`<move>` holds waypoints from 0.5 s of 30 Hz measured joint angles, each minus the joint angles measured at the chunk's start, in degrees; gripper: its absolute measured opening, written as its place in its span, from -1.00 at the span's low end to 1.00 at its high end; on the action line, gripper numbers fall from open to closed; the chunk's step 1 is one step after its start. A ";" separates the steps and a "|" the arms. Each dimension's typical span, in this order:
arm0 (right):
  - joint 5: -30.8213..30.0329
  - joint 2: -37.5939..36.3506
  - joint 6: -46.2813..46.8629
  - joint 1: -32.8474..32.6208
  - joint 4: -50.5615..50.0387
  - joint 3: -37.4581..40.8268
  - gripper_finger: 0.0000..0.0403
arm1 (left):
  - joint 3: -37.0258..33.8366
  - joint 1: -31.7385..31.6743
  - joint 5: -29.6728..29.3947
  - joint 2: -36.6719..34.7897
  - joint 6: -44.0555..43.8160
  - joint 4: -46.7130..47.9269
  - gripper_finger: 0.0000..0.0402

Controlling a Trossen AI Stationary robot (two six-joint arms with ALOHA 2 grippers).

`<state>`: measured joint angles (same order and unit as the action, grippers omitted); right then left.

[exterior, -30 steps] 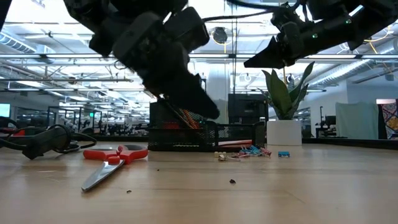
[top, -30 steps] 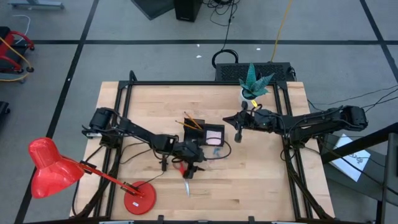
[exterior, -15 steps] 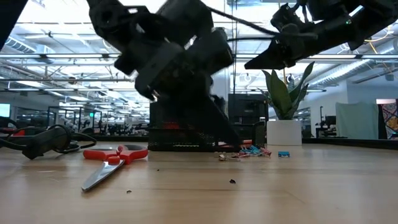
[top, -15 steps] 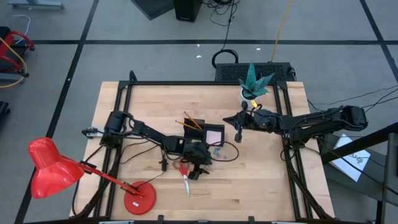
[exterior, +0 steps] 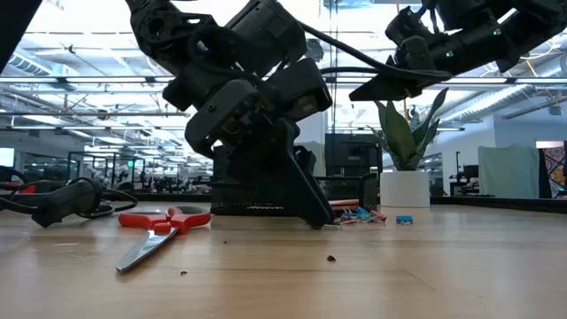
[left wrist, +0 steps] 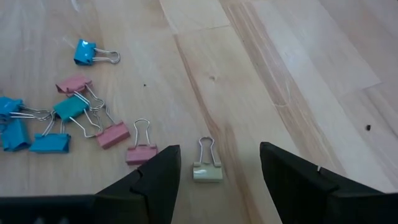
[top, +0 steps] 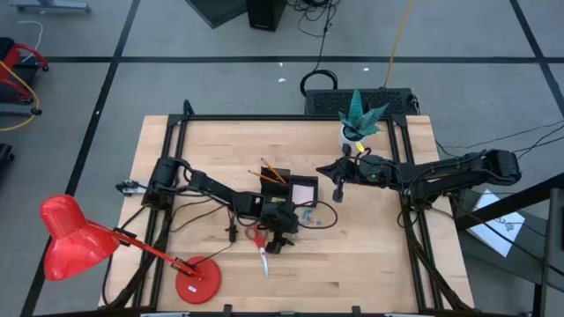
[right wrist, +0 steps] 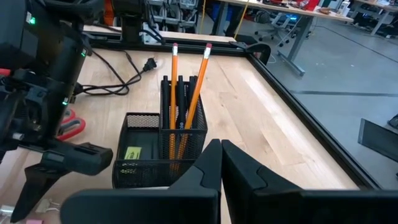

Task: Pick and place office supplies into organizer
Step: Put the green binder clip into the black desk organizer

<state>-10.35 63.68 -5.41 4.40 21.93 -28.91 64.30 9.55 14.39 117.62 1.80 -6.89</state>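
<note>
The left hand [left wrist: 214, 171] hangs spread wide over a pale binder clip [left wrist: 207, 169] on the desk [left wrist: 298, 74], lining up a pick; next it must drop and pinch. The organizer [right wrist: 158, 152] sits behind; the right hand [right wrist: 219, 163] waits clenched, empty

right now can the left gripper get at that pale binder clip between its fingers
Probably yes: the left gripper is open, its fingers either side of the pale binder clip, with only bare table between them and it. The pink clip lies close.
</note>
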 joint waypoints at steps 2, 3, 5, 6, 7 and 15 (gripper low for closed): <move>0.00 0.00 0.00 0.00 0.02 0.00 -1.00 | 0.02 0.06 -0.75 -0.08 -0.09 0.96 0.13; 0.00 0.00 0.00 0.00 0.00 0.00 -1.00 | 0.02 0.06 -0.73 -0.08 -0.27 1.18 0.13; 0.00 0.00 0.01 0.00 0.09 0.00 -1.00 | 0.02 0.06 -0.93 -0.08 -0.35 1.28 0.13; 0.00 0.00 0.02 0.00 0.05 0.00 -1.00 | 0.02 0.06 -0.96 -0.08 -0.21 1.39 0.13; -0.02 0.00 0.02 0.00 0.04 0.00 -1.00 | 0.02 0.06 -0.98 -0.08 0.09 1.53 0.13; -0.02 0.00 0.02 0.00 0.04 0.00 -1.00 | 0.04 0.06 -2.51 -0.17 2.73 3.53 0.13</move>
<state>-10.37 63.68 -5.39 4.40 21.98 -28.91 64.34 9.61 11.88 117.45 4.54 -3.36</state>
